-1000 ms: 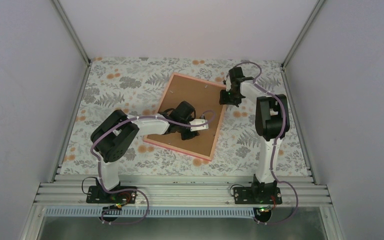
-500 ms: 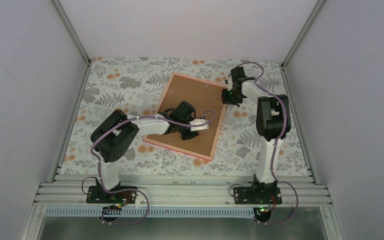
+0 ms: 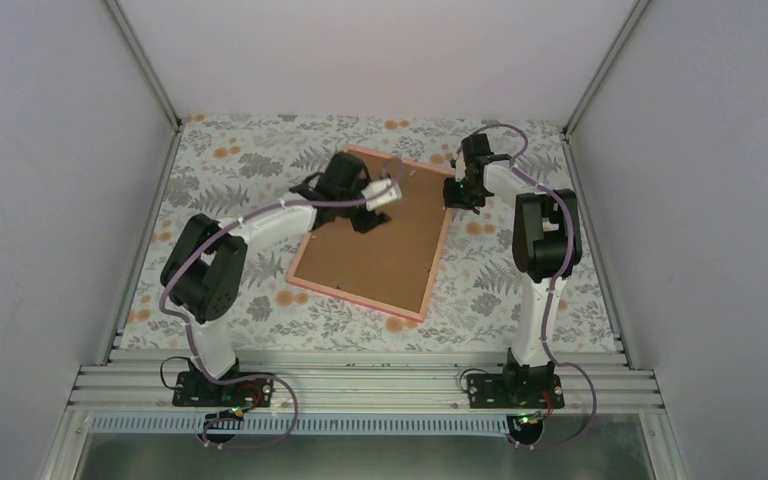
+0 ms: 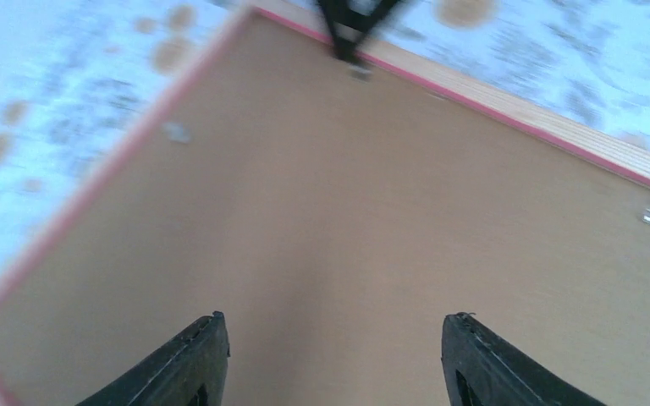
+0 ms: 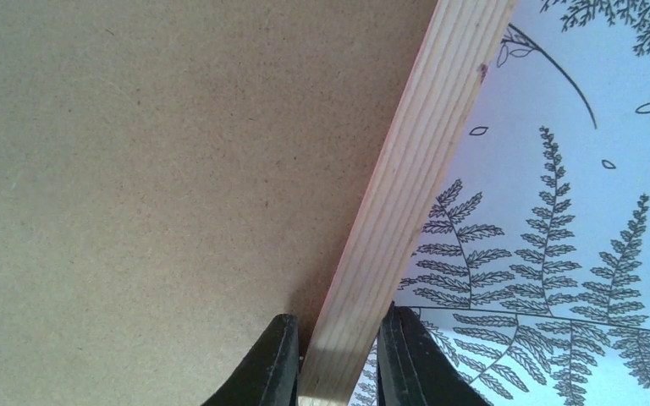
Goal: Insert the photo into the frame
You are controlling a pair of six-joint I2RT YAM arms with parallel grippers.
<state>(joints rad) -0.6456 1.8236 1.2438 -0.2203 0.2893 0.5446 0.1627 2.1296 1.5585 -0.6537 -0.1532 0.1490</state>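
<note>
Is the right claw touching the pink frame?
Touching. The right wrist view shows the right claw pinching the wooden edge of the frame, with its fingers pressed against both sides.

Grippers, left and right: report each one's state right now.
Left gripper: jaws open, holding nothing, above the brown backing board.
Right gripper: jaws closed on the frame, at its wooden edge.

The left arm [image 3: 260, 222] reaches forward, the left pincer [image 4: 334, 326] pointing down, fingers spread wide. The right arm [image 3: 540, 235] stretches far out, the right pincer [image 5: 338, 328] nipped on the pink-edged wooden picture frame [image 5: 423, 169] at its rail.
</note>
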